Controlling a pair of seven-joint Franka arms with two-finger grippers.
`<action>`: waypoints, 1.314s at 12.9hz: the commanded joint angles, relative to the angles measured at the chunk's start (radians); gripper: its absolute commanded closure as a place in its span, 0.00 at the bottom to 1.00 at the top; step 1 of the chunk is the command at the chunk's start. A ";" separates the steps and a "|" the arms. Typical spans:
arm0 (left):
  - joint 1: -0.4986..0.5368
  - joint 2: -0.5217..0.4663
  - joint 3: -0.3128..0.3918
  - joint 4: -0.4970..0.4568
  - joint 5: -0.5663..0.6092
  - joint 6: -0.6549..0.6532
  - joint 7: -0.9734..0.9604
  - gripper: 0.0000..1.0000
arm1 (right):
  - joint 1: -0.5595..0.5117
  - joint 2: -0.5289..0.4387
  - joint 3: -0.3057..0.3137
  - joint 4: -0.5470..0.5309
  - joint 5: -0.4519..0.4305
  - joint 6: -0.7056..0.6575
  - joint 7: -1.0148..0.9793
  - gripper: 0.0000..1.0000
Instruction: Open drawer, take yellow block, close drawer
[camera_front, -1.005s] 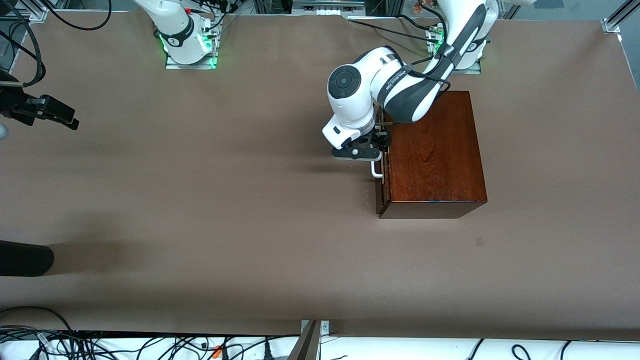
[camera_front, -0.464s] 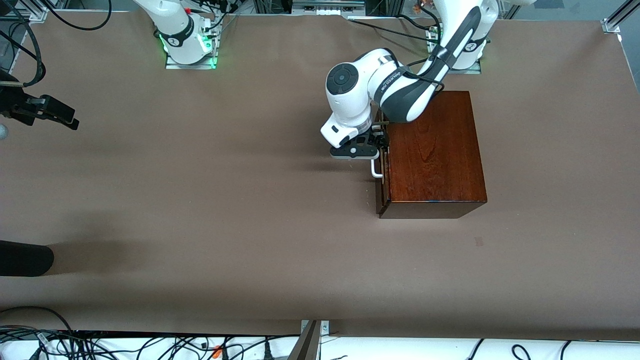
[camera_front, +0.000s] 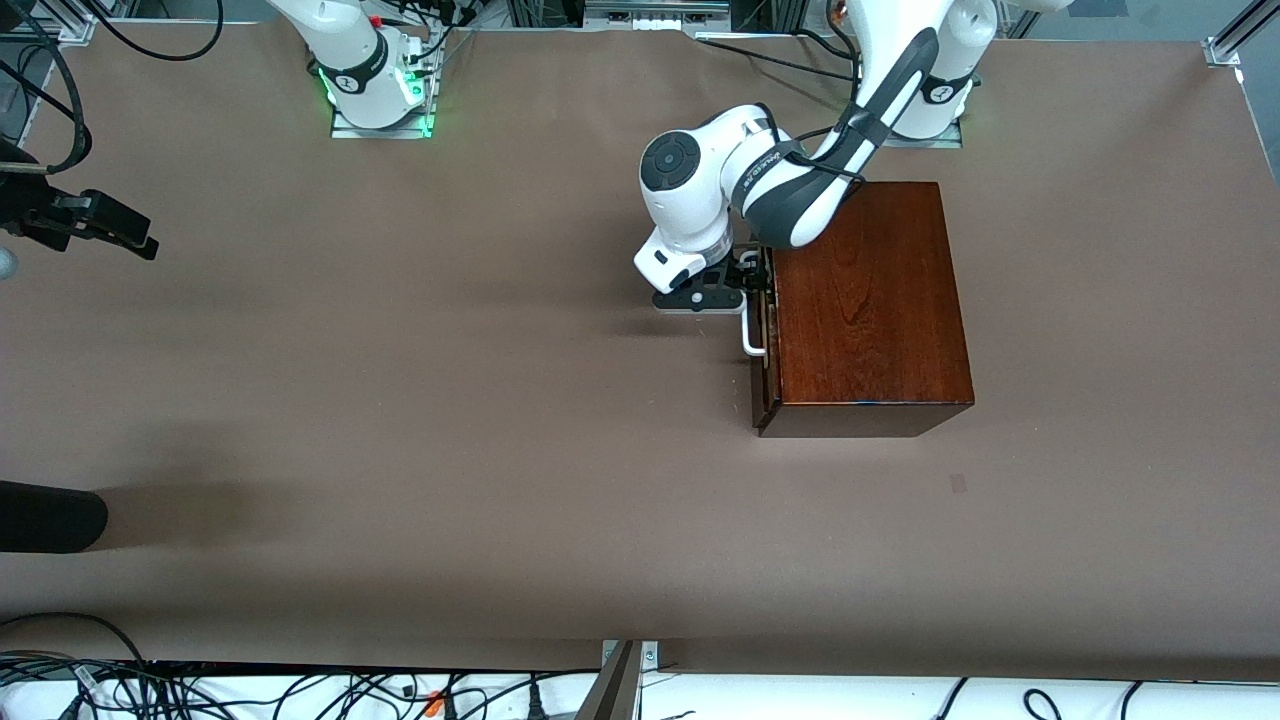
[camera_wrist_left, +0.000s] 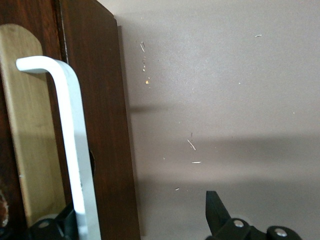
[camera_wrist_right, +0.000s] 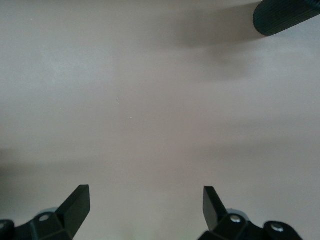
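The dark reddish-brown wooden box stands toward the left arm's end of the table. Its drawer faces the right arm's end, and its front sits close against the box. The white bar handle is on that front. My left gripper is open at the handle's end that is farther from the front camera. One finger is tucked by the bar and the other finger is out over bare table. The yellow block is hidden. My right gripper waits open over bare table.
A black cylinder pokes in over the table's edge at the right arm's end, casting a broad shadow. Cables lie along the table edge nearest the front camera. Brown table stretches between the box and the right gripper.
My left gripper has come down lower by the drawer front. The drawer and the right arm have not moved.
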 joint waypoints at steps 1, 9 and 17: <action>-0.010 0.017 0.003 -0.001 0.027 0.045 -0.019 0.00 | -0.012 -0.007 0.010 0.007 0.014 -0.006 0.001 0.00; -0.056 0.083 0.002 0.097 0.007 0.096 -0.066 0.00 | -0.012 -0.005 0.010 0.007 0.014 -0.003 0.001 0.00; -0.108 0.168 0.002 0.228 -0.021 0.096 -0.105 0.00 | -0.012 -0.005 0.010 0.007 0.014 -0.003 0.001 0.00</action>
